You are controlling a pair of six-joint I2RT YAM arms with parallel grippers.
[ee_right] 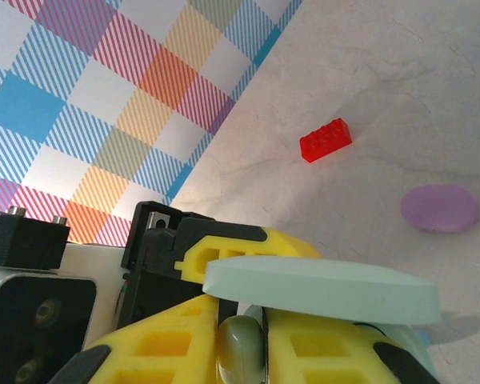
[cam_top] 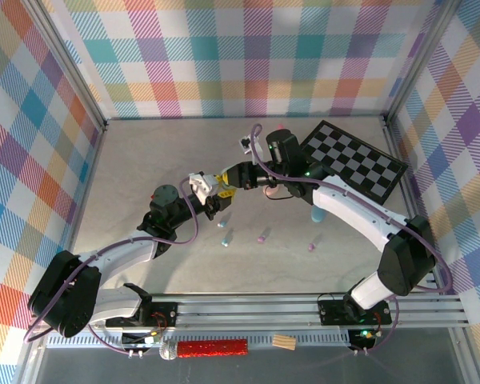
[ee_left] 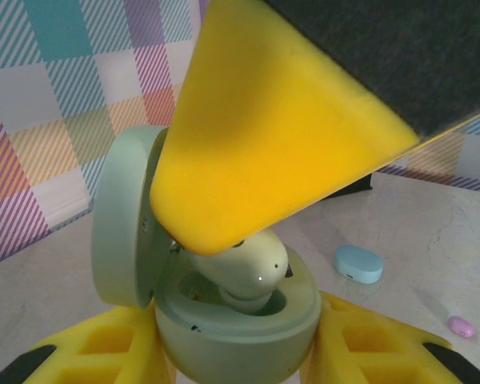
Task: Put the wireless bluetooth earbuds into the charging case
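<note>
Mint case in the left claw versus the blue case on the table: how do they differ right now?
The mint case is open, lid swung back; the blue case is shut. The mint case sits between the left claw's fingers; the blue case lies free on the table. A mint earbud rests in the mint case's socket; the blue case shows no contents. Both are smooth, rounded cases.

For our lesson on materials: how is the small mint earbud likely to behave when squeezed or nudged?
The earbud looks glossy and rounded, so it may slip from a pinch. Its smooth bulb would probably roll if dropped on the table. Tiny beside its case and seemingly hard plastic, it is likely light and stiff.
</note>
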